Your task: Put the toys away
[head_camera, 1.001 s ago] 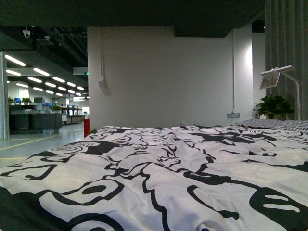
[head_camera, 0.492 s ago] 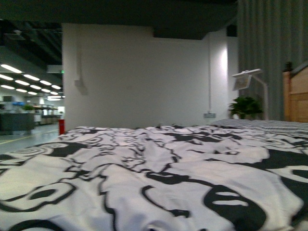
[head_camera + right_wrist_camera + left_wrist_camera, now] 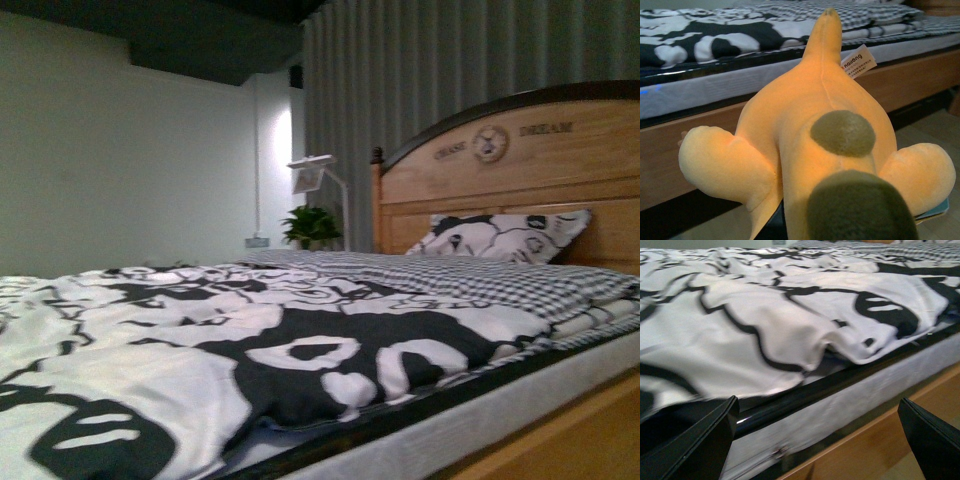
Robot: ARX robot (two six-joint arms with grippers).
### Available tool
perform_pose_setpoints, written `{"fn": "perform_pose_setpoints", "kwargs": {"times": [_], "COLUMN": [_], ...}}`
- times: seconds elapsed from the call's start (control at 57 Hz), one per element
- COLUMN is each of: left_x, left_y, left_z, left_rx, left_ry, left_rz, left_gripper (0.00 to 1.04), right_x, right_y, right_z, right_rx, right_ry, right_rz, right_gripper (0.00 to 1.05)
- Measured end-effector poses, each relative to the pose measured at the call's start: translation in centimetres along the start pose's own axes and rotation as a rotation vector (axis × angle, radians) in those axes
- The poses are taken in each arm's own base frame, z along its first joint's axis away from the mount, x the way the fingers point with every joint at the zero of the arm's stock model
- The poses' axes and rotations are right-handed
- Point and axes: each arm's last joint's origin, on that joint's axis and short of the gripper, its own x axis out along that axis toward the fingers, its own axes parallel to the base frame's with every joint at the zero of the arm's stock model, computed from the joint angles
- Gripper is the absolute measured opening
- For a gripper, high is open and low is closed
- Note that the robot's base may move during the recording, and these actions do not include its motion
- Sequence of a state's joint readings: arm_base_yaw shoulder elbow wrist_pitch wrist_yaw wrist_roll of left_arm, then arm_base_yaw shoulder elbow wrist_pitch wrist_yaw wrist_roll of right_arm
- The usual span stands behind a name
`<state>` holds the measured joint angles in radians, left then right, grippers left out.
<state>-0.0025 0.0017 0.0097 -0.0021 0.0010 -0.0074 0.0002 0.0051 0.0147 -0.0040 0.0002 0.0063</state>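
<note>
The plush toy (image 3: 825, 150), orange-yellow with a dark olive patch and a white sewn-in label (image 3: 858, 61), fills the right wrist view. It sits close to the camera, clear of the floor (image 3: 930, 130), beside the bed's wooden side rail (image 3: 920, 82) and not on the bed. The right end effector (image 3: 772, 225) shows only as a dark sliver under the plush, so I cannot tell whether it pinches the toy.

The left end effector (image 3: 815, 440) is spread wide. Its two black fingers (image 3: 695, 440) are well apart with nothing between them, and they face the mattress edge (image 3: 840, 405) below the black-and-white duvet (image 3: 765, 325).

In the front view the duvet covers the bed from 6 to 9 o'clock. A checked sheet (image 3: 470, 280) lies toward 3 o'clock. A patterned pillow (image 3: 500, 235) leans on the wooden headboard (image 3: 520, 170) at 2 o'clock. A white lamp (image 3: 312, 172) and a potted plant (image 3: 310, 225) stand toward 12 o'clock, past the bed's far side, by the grey curtain (image 3: 430, 70).
</note>
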Motion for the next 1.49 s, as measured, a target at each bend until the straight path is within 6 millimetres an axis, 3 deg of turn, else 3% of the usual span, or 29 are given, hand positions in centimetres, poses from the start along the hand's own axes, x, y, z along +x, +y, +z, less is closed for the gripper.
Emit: {"fn": "perform_pose_setpoints", "kwargs": {"times": [1.492], "left_x": [0.00], "left_y": [0.00], "left_z": [0.00], "left_rx": [0.000], "left_ry": [0.000], "left_rz": [0.001], "left_gripper": [0.98], "right_x": [0.00], "right_y": [0.00], "right_z": [0.00], "right_rx": [0.000], "right_ry": [0.000], "right_rz": [0.003], "right_gripper": [0.11]}}
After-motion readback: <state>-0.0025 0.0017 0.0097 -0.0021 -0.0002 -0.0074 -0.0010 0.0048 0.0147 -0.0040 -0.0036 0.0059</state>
